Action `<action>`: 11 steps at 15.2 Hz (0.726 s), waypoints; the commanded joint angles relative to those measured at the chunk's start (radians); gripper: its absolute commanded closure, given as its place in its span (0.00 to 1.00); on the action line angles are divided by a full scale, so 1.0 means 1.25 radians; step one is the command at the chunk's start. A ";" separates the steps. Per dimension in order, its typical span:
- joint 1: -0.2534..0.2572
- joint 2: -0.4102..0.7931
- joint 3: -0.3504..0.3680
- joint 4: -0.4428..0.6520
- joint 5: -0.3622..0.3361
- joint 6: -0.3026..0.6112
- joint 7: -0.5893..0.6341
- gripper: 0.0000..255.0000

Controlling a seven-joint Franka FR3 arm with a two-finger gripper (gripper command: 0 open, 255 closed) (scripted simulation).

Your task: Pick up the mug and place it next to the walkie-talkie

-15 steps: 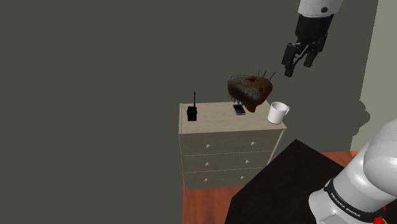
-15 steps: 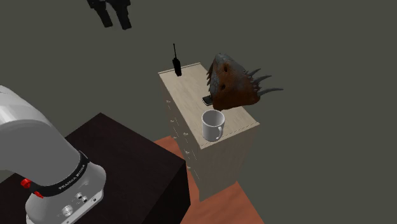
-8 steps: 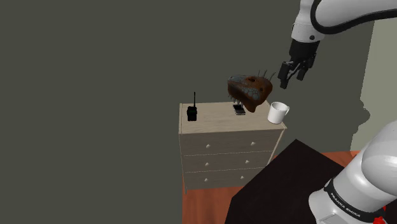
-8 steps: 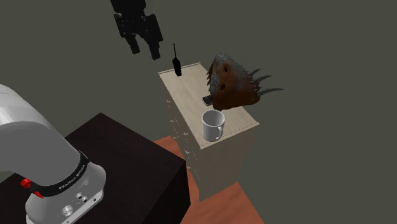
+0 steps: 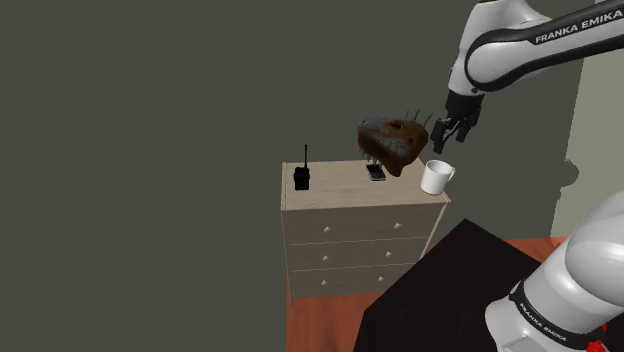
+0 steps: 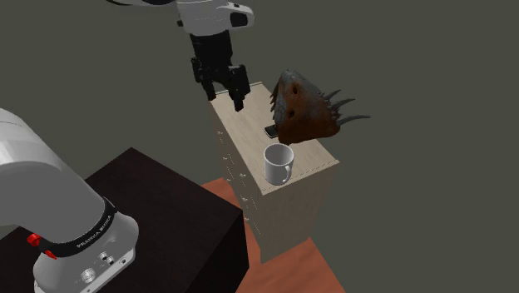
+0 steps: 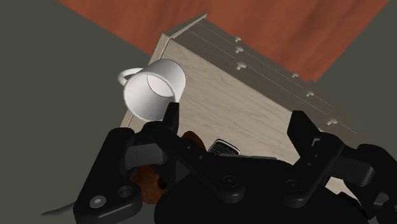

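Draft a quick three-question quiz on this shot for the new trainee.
1. True or false: the hand is shut on the mug.
2. What sits on the dresser between the walkie-talkie and the mug? A) a bowl B) a phone beside a brown spiked head C) a book
3. Fill in: the dresser front shows ___ drawers.

Key
1. False: the hand is open and apart from the mug.
2. B
3. three
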 commanded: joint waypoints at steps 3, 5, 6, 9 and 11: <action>-0.005 0.112 -0.055 -0.006 -0.003 0.127 -0.043 0.00; -0.004 0.174 -0.083 0.002 0.006 0.184 -0.071 0.00; -0.002 0.207 -0.096 0.007 0.013 0.212 -0.088 0.00; 0.004 0.310 -0.135 0.031 0.054 0.291 -0.146 0.00; 0.010 0.382 -0.155 0.053 0.098 0.339 -0.196 0.00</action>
